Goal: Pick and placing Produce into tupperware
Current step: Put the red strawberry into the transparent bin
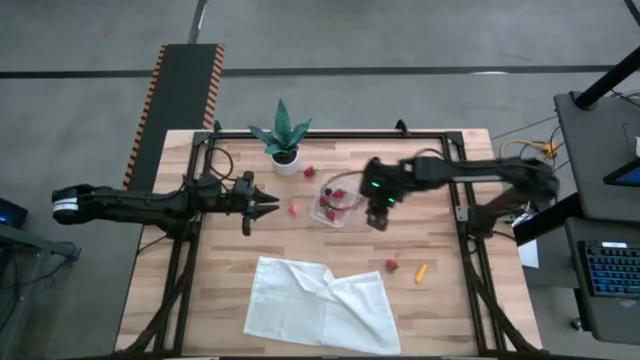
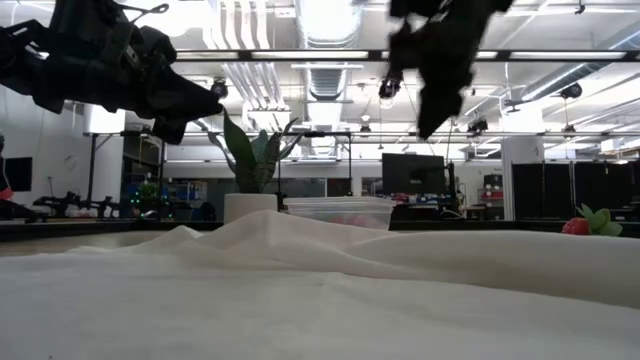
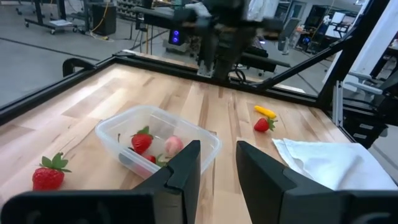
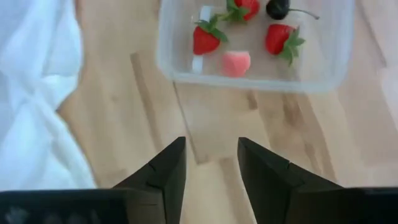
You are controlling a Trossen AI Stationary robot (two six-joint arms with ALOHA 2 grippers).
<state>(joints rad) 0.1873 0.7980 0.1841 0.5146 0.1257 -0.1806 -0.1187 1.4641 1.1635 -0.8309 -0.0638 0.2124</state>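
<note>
Wooden table (image 1: 230, 280), tupperware (image 1: 338, 203) central, right tool (image 1: 378, 219) beside

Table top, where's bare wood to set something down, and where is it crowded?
Free: the wood left of the white cloth, and the strip between plant pot and the table's left edge. Crowded: around the tupperware, with loose strawberries and the right gripper beside it.

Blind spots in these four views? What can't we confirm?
- Low view: white cloth fills the foreground, hiding much of the tabletop and the bottom of the clear plastic rectangular container.
- Left wrist view: left gripper fingers cover the container's near wall.
- High view: fruit inside the container too small to count.
</note>
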